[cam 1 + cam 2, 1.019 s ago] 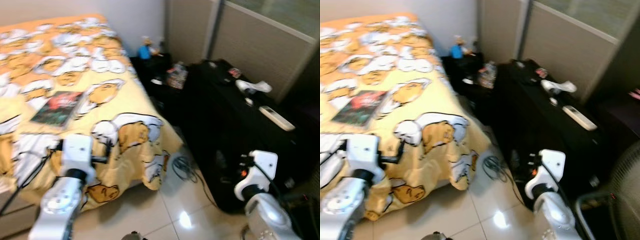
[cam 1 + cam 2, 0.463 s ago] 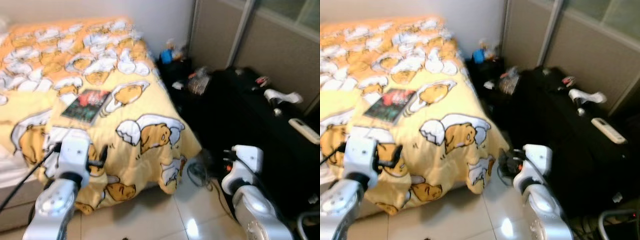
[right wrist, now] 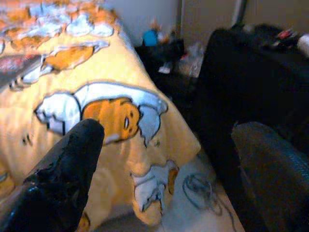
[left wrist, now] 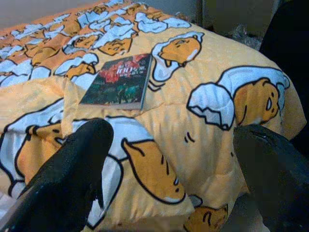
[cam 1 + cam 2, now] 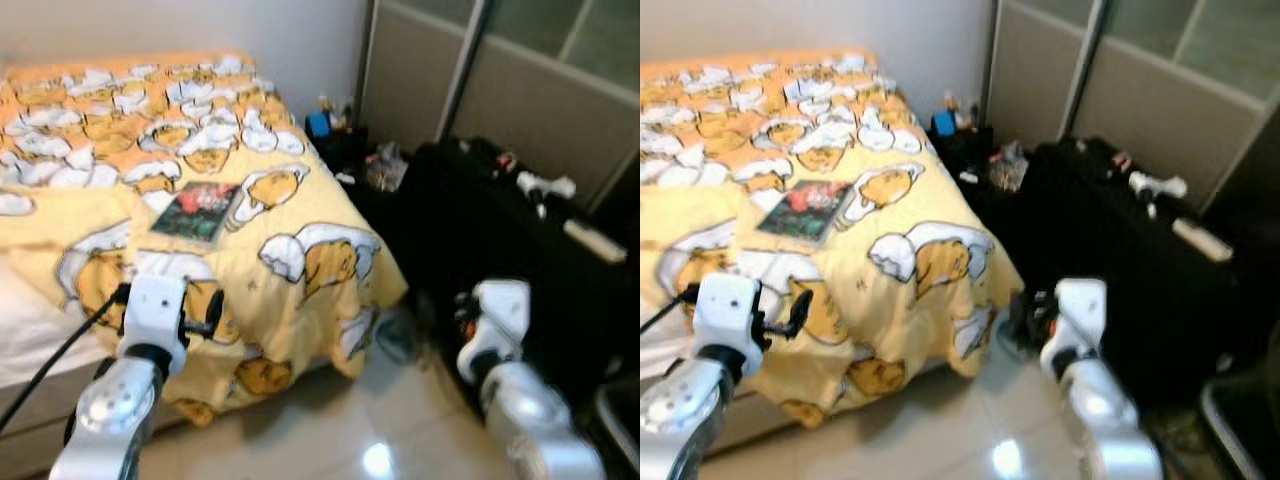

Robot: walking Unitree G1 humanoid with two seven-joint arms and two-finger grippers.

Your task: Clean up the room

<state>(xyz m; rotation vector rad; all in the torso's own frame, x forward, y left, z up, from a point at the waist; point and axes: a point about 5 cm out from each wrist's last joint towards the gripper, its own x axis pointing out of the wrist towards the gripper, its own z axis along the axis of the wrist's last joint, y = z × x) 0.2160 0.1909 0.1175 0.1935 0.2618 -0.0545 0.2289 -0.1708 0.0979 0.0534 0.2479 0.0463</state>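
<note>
left wrist view: left gripper [image 4: 169, 159] wide open, empty, facing dark rectangular paperback book [image 4: 118, 81] on yellow cartoon-print duvet [image 4: 212, 145]; approach low, slide under edge. right gripper [image 3: 164, 159] open, empty.

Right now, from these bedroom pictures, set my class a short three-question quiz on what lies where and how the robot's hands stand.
1. True or false: the book lies on the floor tiles.
2. Multiple choice: the white remote rests on (A) the bed, (B) the black furniture top, (C) the floor.
3. Fill in: the left hand has its fingers ____, with nothing between them.

Key
1. False. It lies flat on the yellow bedspread.
2. B. It lies on the black furniture beside the bed.
3. Open. The right hand is open too, and both are held in front of the bed's corner.
</note>
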